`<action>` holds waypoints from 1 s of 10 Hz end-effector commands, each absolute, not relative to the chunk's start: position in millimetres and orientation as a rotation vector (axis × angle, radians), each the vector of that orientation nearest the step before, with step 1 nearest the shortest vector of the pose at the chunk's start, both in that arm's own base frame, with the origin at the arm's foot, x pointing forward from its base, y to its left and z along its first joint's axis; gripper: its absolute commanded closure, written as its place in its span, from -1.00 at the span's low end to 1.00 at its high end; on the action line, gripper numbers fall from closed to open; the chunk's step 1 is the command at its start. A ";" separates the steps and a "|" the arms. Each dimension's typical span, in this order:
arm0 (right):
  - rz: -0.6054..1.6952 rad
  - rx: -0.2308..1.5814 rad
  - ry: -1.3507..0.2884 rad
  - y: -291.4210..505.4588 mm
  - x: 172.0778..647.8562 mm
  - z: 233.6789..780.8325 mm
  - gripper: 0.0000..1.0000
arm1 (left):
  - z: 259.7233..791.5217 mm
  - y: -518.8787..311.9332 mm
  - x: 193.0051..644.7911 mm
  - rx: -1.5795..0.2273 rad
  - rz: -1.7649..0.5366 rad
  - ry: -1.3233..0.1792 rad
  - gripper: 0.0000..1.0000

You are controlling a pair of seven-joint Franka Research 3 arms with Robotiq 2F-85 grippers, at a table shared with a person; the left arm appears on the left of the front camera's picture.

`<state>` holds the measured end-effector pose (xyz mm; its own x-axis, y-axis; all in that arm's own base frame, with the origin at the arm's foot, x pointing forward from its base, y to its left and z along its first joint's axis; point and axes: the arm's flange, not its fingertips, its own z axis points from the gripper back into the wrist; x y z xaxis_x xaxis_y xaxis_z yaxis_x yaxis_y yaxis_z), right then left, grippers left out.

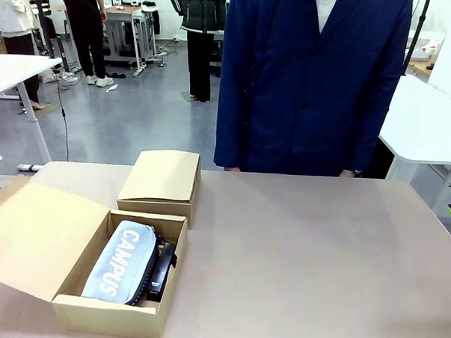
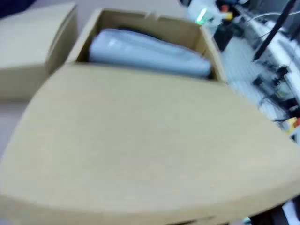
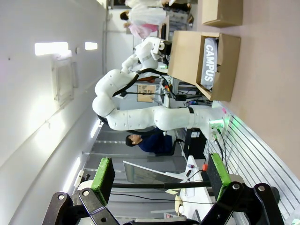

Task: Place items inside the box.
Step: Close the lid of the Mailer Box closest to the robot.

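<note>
- An open cardboard box (image 1: 93, 283) is seen at the table's (image 1: 304, 255) front left, its lid (image 1: 32, 235) folded back to the left.
- Inside it, a light grey zip pouch (image 1: 120, 260) printed "CAMPUS" is laid lengthwise; something black (image 1: 161, 271) is tucked against the pouch's right side, too hidden to be named.
- A second, closed cardboard box (image 1: 161, 183) is set just behind it.
- The right gripper (image 3: 159, 176) is held wide open, with nothing between its green pads (image 3: 103, 173).
- The left gripper's state cannot be told.
- A person in a dark blue coat (image 1: 311, 83) is stood at the far edge.
</note>
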<state>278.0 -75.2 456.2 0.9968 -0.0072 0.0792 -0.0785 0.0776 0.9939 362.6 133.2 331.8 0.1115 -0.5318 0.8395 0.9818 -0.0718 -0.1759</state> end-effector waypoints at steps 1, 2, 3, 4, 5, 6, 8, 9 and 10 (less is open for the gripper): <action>0.084 1.486 -0.078 -78.2 275.9 456.4 -1.00 | 345.4 132.8 358.4 -1.085 -1.369 -0.702 -1.00; 0.084 1.486 -0.078 -78.2 275.9 456.4 -1.00 | 352.0 124.5 355.8 -1.109 -1.334 -0.752 -1.00; 0.084 1.486 -0.078 -78.2 275.9 456.4 -1.00 | 357.0 111.6 353.1 -1.098 -1.285 -0.819 -1.00; 0.084 1.486 -0.078 -78.2 275.9 456.4 -1.00 | 362.5 93.2 347.4 -1.169 -1.281 -0.799 -1.00; 0.084 1.486 -0.078 -78.2 275.9 456.4 -1.00 | 366.7 72.9 343.0 -1.155 -1.288 -0.821 -1.00; 0.084 1.486 -0.078 -78.2 275.9 456.4 -1.00 | 369.0 50.6 338.7 -1.189 -1.275 -0.810 -1.00; 0.084 1.486 -0.078 -78.2 275.9 456.4 -1.00 | 364.3 4.3 330.0 -1.227 -1.227 -0.786 -1.00; 0.084 1.486 -0.078 -78.2 275.9 456.4 -1.00 | 356.5 -15.9 328.2 -1.209 -1.203 -0.748 -1.00; 0.084 1.486 -0.078 -78.2 275.9 456.4 -1.00 | 347.4 -42.6 321.6 -1.204 -1.192 -0.749 -1.00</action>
